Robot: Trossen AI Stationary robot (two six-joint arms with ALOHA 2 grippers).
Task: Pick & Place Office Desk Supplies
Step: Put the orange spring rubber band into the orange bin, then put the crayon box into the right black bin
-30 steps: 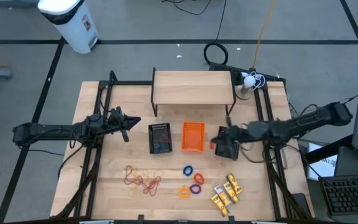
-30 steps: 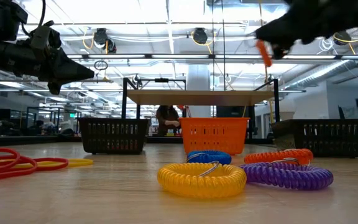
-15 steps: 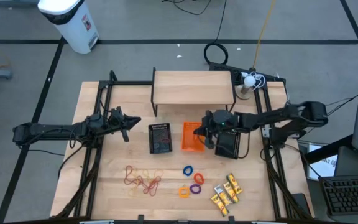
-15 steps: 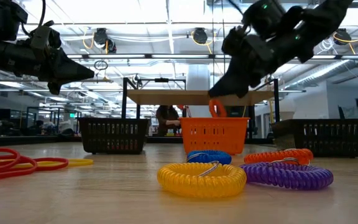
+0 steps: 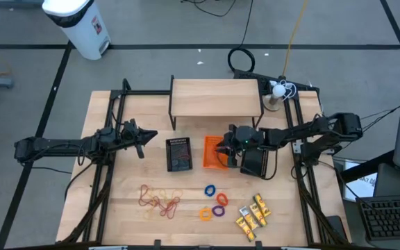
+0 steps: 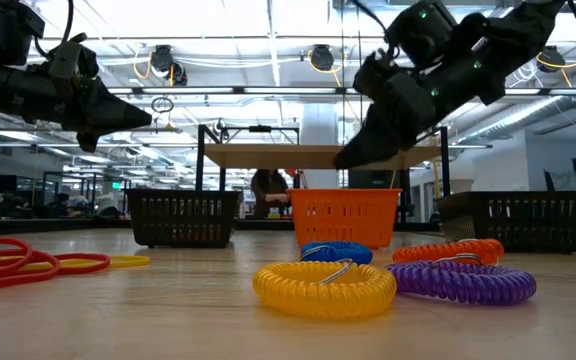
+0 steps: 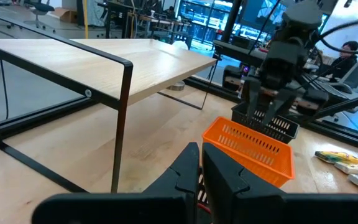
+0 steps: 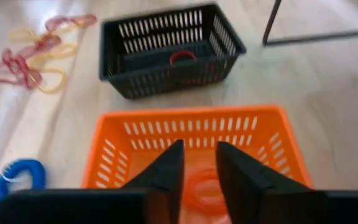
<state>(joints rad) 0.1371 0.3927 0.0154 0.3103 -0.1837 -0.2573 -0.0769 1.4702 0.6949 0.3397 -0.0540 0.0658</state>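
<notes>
Now an orange coiled ring (image 8: pixel 202 186) is lying inside the slotted orange plastic tray (image 8: pixel 114 146), directly under the right tool (image 8: pixel 197 163), whose fingers are hanging slightly parted and holding nothing. Purple (image 6: pixel 463 281), yellow (image 6: pixel 324 286) and blue (image 6: pixel 336 252) coils are resting on the wooden counter (image 5: pixel 186 222). The left tool (image 5: pixel 148 136), pinched closed and empty, is hovering beside the black mesh tray (image 5: pixel 179 154).

We see a pale, smooth wooden table (image 5: pixel 117 208) with a faint sheen — on it an orange tray (image 8: pixel 191 134) of slotted plastic, a black mesh tray (image 8: pixel 166 50), and glossy coiled plastic rings (image 6: pixel 324 287).
</notes>
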